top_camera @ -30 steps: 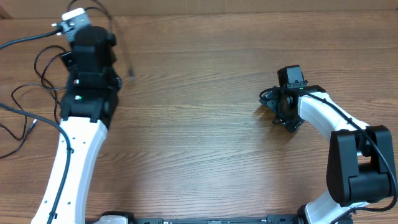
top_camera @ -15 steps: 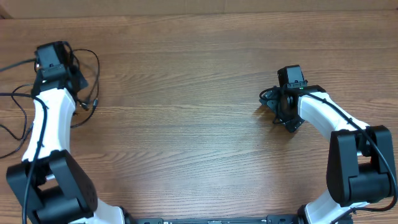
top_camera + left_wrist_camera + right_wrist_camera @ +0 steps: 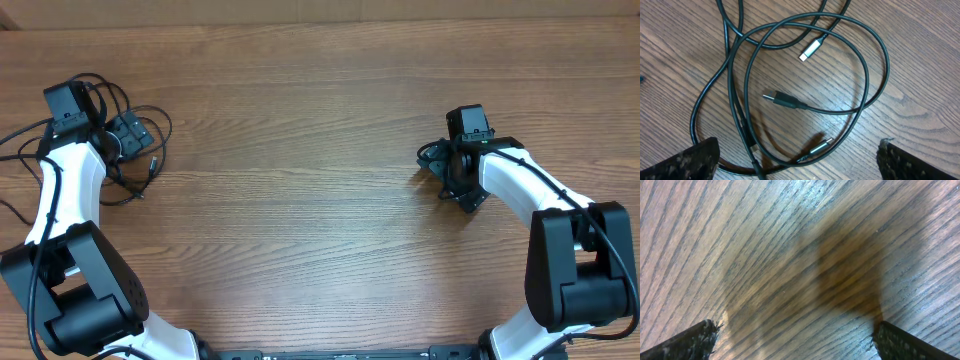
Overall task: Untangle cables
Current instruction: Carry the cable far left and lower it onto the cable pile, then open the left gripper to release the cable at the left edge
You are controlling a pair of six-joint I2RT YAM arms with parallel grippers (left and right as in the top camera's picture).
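Both pincers hang released over a brown wooden table [image 3: 320,230] with fine, straight grain. The left gripper [image 3: 797,162] spreads its rough black fingers [image 3: 695,160] wide. Between and just beyond them lie the cables [image 3: 787,101], thin glossy black cords in loose overlapping loops, with one silver plug [image 3: 810,49] farther out. The right gripper [image 3: 795,340], equally spread, has bare wood between its tips.

A brown wood-grain table [image 3: 320,200] fills the view from left to right, its grain running lengthwise, evenly lit with a soft glare on the surface, and a paler tan strip [image 3: 400,8] borders its far edge.
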